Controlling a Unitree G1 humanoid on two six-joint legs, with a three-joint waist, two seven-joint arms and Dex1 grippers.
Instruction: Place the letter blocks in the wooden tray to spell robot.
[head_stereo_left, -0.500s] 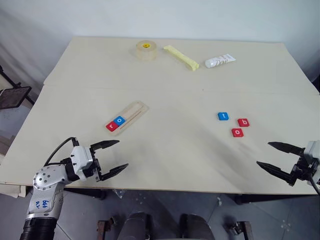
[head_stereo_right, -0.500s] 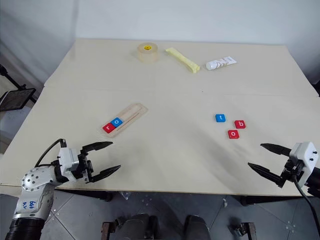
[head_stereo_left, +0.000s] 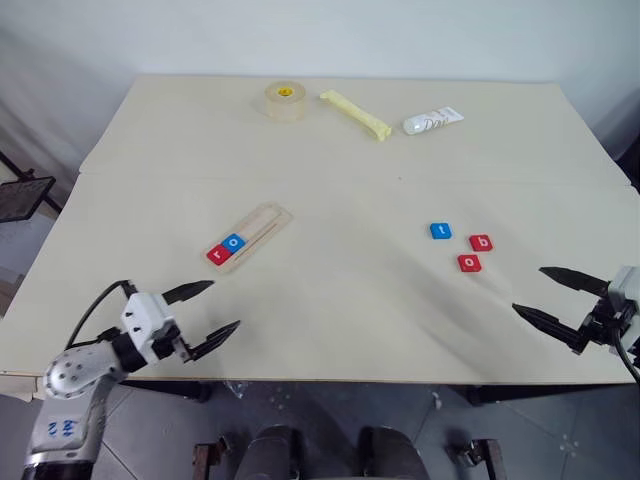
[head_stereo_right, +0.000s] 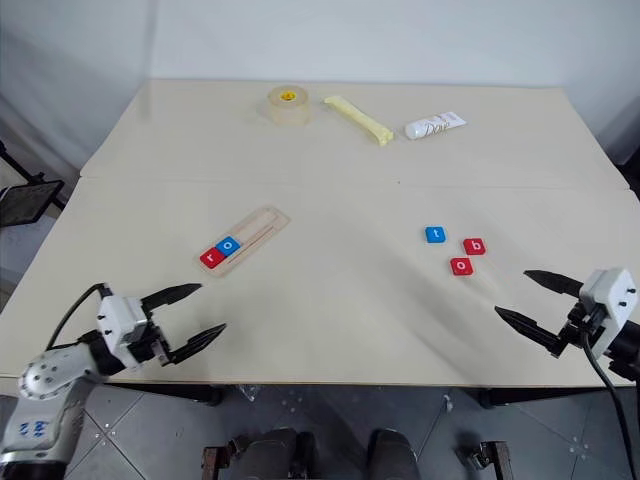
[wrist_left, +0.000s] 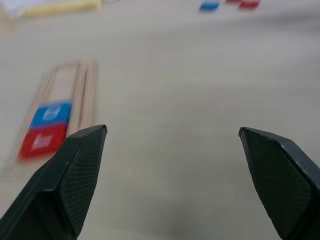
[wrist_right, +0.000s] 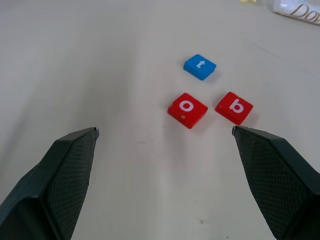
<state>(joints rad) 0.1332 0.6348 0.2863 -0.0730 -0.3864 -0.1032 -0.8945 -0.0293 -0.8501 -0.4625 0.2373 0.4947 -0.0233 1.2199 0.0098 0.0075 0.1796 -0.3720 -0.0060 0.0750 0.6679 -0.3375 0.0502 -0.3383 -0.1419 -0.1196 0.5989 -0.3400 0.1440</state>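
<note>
Letter blocks: 5 flat square tiles, 3 red, 2 blue. Wooden tray (head_stereo_left: 251, 236), long, grooved, holds red r (head_stereo_left: 217, 254) & blue o (head_stereo_left: 235, 241). Blue t (head_stereo_left: 440, 231), red b (head_stereo_left: 481, 242), red o (head_stereo_left: 469, 263) loose on table (head_stereo_left: 330, 150). Left gripper (head_stereo_left: 206, 311) & right gripper (head_stereo_left: 545, 294): fingers apart, empty.

Left pincer (head_stereo_left: 204, 313) low at left, fingers spread wide, right pincer (head_stereo_left: 547, 294) likewise agape, both empty

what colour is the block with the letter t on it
Blue, with a white t; clearest in the right wrist view.
</note>
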